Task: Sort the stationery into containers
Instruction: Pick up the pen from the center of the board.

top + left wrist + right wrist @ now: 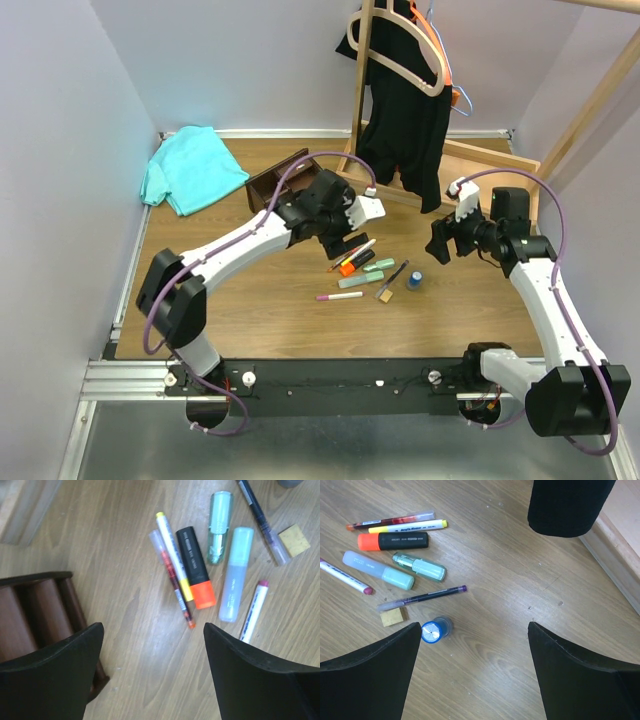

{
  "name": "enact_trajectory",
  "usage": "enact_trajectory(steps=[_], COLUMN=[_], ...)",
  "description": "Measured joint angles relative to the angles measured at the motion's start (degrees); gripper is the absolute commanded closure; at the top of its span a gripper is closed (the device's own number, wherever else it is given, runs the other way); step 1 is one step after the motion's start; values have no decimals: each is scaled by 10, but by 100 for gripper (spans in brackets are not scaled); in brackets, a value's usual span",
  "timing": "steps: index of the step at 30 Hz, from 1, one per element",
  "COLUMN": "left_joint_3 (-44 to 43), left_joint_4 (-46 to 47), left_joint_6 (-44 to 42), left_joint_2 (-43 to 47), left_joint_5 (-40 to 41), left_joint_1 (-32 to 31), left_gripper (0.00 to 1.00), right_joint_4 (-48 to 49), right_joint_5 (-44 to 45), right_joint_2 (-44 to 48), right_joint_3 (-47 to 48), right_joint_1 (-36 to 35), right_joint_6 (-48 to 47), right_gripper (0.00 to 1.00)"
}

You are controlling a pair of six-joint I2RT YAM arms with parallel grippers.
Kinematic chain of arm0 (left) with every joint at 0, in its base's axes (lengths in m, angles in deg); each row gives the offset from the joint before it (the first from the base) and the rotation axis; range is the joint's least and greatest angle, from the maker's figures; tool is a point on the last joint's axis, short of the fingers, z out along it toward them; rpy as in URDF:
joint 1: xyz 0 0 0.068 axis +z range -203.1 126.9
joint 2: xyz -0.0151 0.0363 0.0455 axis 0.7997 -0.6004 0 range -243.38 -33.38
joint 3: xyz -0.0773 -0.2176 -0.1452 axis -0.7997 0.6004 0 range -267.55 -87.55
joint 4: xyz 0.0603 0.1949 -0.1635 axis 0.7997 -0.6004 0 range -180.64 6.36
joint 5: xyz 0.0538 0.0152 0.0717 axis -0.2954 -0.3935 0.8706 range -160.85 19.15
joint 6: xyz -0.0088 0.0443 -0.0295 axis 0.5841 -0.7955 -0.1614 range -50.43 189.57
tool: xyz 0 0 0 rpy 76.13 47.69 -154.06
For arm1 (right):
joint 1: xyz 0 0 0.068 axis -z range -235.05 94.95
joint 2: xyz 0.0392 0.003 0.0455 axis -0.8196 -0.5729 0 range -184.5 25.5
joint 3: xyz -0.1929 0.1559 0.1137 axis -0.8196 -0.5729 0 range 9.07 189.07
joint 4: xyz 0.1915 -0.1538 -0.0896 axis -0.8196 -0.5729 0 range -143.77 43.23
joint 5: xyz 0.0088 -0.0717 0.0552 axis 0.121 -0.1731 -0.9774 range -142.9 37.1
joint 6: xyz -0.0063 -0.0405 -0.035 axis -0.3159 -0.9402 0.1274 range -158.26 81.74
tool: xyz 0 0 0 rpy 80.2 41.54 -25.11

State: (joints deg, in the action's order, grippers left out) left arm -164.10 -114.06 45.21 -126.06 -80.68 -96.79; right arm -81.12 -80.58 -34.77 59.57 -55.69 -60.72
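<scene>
The stationery lies loose on the wooden table: orange highlighter (355, 263), yellow pen (358, 250), two pale green markers (378, 265), pink marker (340, 296), tan block (383, 294), thin dark pen (397, 274) and blue cylinder (414, 280). The dark brown organizer (270, 185) stands at the back left; its edge shows in the left wrist view (30, 615). My left gripper (152, 635) is open and empty above bare table, between the organizer and the orange highlighter (196, 567). My right gripper (475, 630) is open and empty, with the blue cylinder (434, 630) just inside its left finger.
A teal cloth (190, 168) lies at the back left. A wooden clothes rack with a black garment (405, 90) and hangers stands at the back, on a light wooden base (480, 160). The garment's hem (567, 505) hangs ahead of the right gripper.
</scene>
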Motion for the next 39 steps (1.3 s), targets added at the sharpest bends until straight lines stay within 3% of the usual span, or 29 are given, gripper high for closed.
enact_trajectory(steps=[3, 9, 14, 16, 24, 32, 39], left_joint_3=[-35, -92, -92, -97, -101, -77, -89], left_joint_4=[-15, -52, -65, -71, -99, -91, -62], left_joint_6=[9, 29, 35, 37, 40, 30, 43], left_joint_2=[-44, -110, -114, -124, -153, -155, -186], left_joint_5=[2, 3, 1, -2, -38, -141, -151], left_joint_1=[-13, -30, -41, -48, -52, -54, -75], left_gripper=[26, 33, 57, 60, 55, 59, 62], right_joint_4=[1, 2, 4, 5, 6, 9, 21], right_joint_5=[0, 0, 0, 1, 0, 0, 0], right_joint_2=[4, 14, 15, 15, 16, 8, 6], right_joint_3=[-1, -10, -15, -19, -22, -25, -25], right_joint_1=[0, 0, 0, 0, 0, 0, 0], right_joint_6=[5, 10, 8, 5, -9, -26, -35], right_gripper=[5, 6, 6, 7, 7, 8, 8])
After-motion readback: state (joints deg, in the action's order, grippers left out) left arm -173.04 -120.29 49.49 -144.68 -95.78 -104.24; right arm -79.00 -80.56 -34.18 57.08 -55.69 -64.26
